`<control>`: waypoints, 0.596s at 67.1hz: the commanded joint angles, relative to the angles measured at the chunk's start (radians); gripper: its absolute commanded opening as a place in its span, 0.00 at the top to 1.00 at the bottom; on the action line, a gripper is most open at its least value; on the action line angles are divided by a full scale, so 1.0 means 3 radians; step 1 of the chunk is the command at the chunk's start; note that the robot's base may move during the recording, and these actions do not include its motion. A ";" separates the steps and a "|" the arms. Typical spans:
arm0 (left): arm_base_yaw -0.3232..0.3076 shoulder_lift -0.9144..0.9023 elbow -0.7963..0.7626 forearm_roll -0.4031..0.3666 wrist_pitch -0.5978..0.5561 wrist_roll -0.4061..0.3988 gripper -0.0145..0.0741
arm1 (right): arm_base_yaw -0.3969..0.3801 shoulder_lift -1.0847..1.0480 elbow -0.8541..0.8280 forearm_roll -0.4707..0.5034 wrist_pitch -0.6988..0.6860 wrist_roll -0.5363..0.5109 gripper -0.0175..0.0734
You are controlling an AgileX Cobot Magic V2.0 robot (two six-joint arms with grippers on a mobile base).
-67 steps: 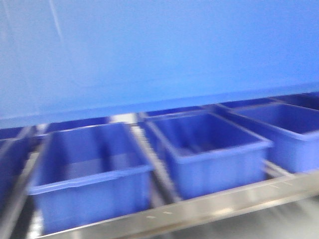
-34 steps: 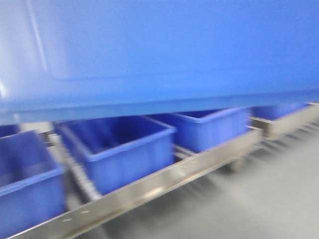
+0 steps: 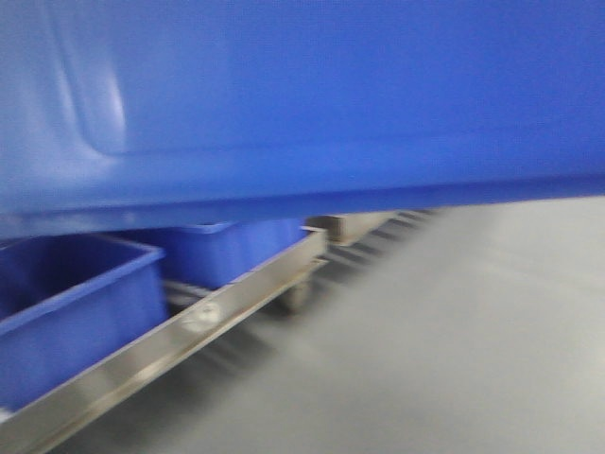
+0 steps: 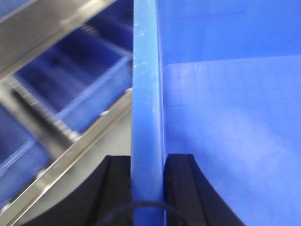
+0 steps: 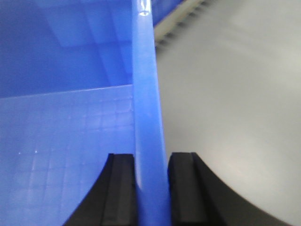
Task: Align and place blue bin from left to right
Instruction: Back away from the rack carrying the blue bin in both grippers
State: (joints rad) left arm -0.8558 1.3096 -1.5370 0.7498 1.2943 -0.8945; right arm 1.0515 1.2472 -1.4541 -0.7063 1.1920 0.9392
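Left gripper (image 4: 148, 188) and right gripper (image 5: 151, 188) each pinch a rim wall of the blue bin (image 3: 302, 95), held up close to the front camera. Beneath it, blurred, a steel rail (image 3: 189, 322), probably a rack's edge, fronts darker bins (image 3: 66, 303). Grey floor (image 3: 454, 331) spreads rightward.

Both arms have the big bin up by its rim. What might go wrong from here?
1. The left gripper and right gripper each clamp only the blue bin's thin rim, so it may slip or tilt.
2. The bin blocks most of the front view; its lower edge might clip the metal rail or the darker bin behind it.
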 commanded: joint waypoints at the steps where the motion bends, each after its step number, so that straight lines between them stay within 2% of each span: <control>1: -0.0073 -0.0004 -0.0035 -0.0076 -0.0649 -0.0004 0.96 | 0.0058 -0.0006 -0.0030 0.0002 -0.1059 0.0016 0.89; 40: -0.0073 -0.0004 -0.0035 -0.0076 -0.0649 -0.0004 0.96 | 0.0058 -0.0006 -0.0030 0.0002 -0.1059 0.0016 0.89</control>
State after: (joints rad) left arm -0.8558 1.3096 -1.5370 0.7498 1.2943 -0.8945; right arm 1.0515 1.2457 -1.4541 -0.7063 1.1920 0.9392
